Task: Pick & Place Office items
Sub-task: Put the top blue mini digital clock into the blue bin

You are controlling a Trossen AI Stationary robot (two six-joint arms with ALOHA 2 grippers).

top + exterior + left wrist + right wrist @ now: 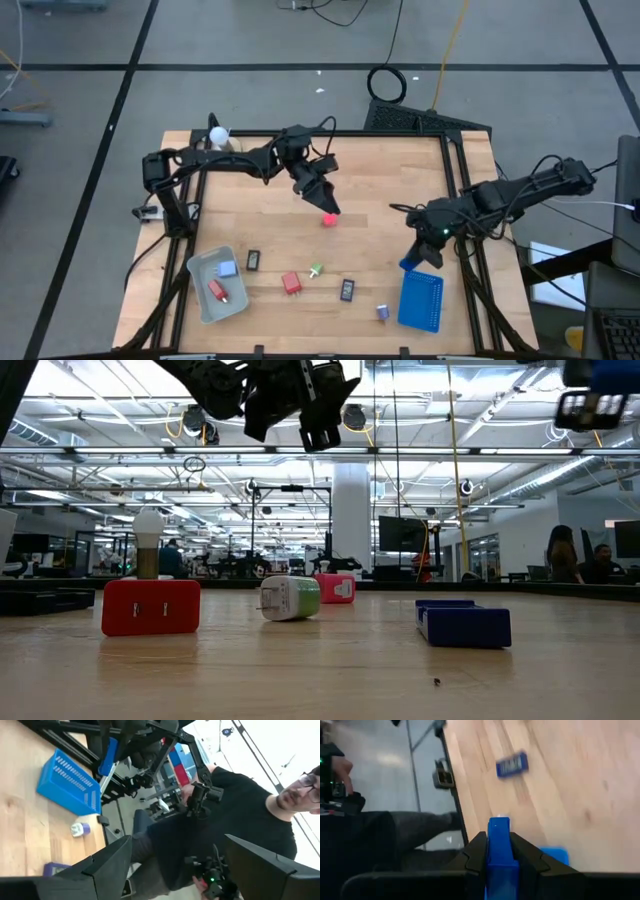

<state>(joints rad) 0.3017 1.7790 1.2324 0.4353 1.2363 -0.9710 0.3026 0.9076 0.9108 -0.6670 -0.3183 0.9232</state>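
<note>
The wooden table (380,190) carries two trays. The blue tray (421,301) sits at the near right; the grey tray (203,297) sits at the near left and contains a light-blue block (227,269) and a red block (217,291).

The left arm reaches from the far left toward the table centre. The left gripper (328,205) hangs above the table with its fingers (107,865) spread apart and nothing between them. A pink-red piece (329,220) lies on the table just beside its tip.

The right arm enters from the right edge. The right gripper (418,262) is clamped on a blue block (499,851), held above the table just beyond the far-left corner of the blue tray.

Loose items lie in a row along the near part of the table, left to right: a black rectangle (253,260), a red plug block (291,283), a green-white bit (316,270), a second black rectangle (347,289), and a purple bit (383,312) just left of the blue tray.

A white ball on a wooden base (217,134) stands at the far-left corner.
</note>
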